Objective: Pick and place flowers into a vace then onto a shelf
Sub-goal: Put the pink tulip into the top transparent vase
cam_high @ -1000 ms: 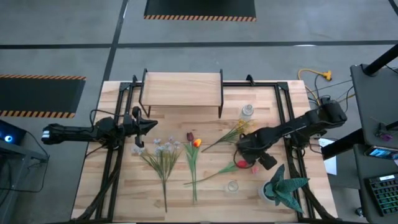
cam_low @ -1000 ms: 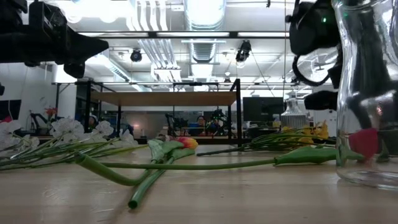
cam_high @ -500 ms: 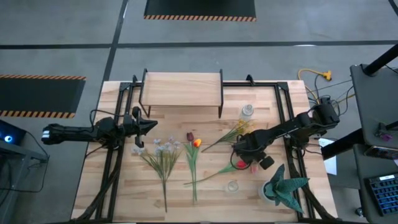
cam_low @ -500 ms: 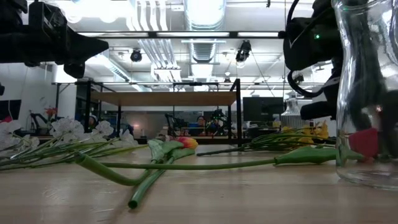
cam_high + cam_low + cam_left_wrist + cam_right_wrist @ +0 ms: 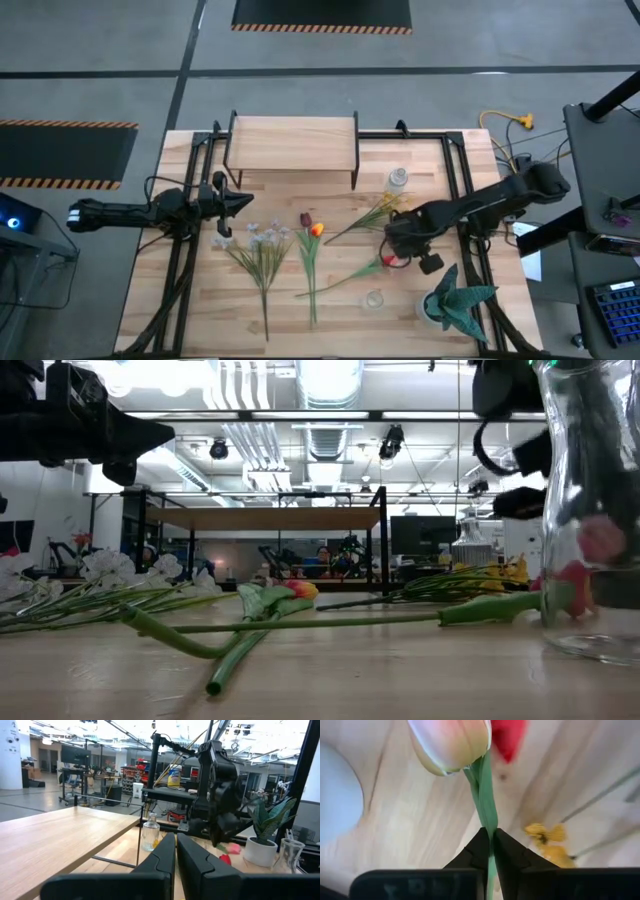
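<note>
The pink tulip (image 5: 451, 744) is pinched by its stem in the right pincer (image 5: 488, 842), bloom ahead, for lifting. The left pincer (image 5: 176, 851) is pressed together, idle.

A robotics lab on an open industrial floor: a wooden counter (image 5: 200, 320) stands on grey concrete marked with black-and-orange hazard-striped mats (image 5: 321, 14). Exposed ductwork (image 5: 330, 410) and spotlights (image 5: 391, 442) hang from the bare ceiling. Beyond the counter, workbenches (image 5: 170, 795) crowded with equipment, monitors (image 5: 75, 754) and black metal frames (image 5: 156, 765) fill the hall. A keyboard (image 5: 612, 310) and trailing yellow cable (image 5: 505, 122) sit beside the rig.
</note>
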Robot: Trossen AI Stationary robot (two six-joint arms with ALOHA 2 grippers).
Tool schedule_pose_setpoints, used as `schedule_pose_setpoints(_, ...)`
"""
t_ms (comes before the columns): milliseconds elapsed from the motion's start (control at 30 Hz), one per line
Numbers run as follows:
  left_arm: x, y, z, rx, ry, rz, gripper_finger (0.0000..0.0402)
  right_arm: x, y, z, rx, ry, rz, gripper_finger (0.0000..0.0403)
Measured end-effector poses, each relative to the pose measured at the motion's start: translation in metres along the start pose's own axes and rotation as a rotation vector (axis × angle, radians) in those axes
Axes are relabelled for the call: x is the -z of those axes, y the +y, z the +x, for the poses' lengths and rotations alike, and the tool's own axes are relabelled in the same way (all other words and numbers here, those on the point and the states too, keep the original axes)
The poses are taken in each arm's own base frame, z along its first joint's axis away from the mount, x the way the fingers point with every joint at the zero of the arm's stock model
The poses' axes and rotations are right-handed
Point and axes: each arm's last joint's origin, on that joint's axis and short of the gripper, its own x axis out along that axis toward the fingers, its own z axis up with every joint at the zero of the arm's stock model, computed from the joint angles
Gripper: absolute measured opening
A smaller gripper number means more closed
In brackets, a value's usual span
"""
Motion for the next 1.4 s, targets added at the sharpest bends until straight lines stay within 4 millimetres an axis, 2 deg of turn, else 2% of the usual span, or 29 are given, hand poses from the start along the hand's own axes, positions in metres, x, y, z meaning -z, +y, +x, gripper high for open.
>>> schedule_pose_setpoints(267, 0.0, 0.0, 0.0, 0.0, 0.0, 0.0, 0.0, 0.01, 0.008, -0.052, 0.031, -0.266, 0.108, 0.0013)
schedule_pose_setpoints(400, 0.0, 0.0, 0.0, 0.001, 0.0, 0.0, 0.0, 0.015, 0.01, -0.078, 0.09, -0.477, 0.215, 0.0012)
schedule_pose_setpoints(600, 0.0, 0.0, 0.0, 0.0, 0.0, 0.0, 0.0, 0.023, 0.002, -0.121, 0.227, -0.881, 0.356, 0.0012)
schedule_pose_setpoints(733, 0.0, 0.0, 0.0, 0.001, -0.001, 0.0, 0.0, 0.037, -0.007, -0.144, 0.406, -1.058, 0.474, 0.0012)
schedule_pose_setpoints(1000, 0.0, 0.0, 0.0, 0.0, -0.001, 0.0, 0.0, 0.069, -0.018, -0.172, 0.812, -1.223, 0.787, 0.0012)
schedule_pose_setpoints(1100, 0.0, 0.0, 0.0, 0.0, 0.0, 0.0, 0.0, 0.075, -0.019, -0.18, 0.913, -1.269, 0.837, 0.0012)
schedule_pose_setpoints(1200, 0.0, 0.0, 0.0, 0.0, 0.0, 0.0, 0.0, 0.078, -0.022, -0.181, 0.99, -1.256, 0.892, 0.0012)
schedule_pose_setpoints(1400, 0.0, 0.0, 0.0, 0.0, -0.001, 0.0, 0.0, 0.076, -0.031, -0.169, 1.05, -1.211, 0.928, 0.0012)
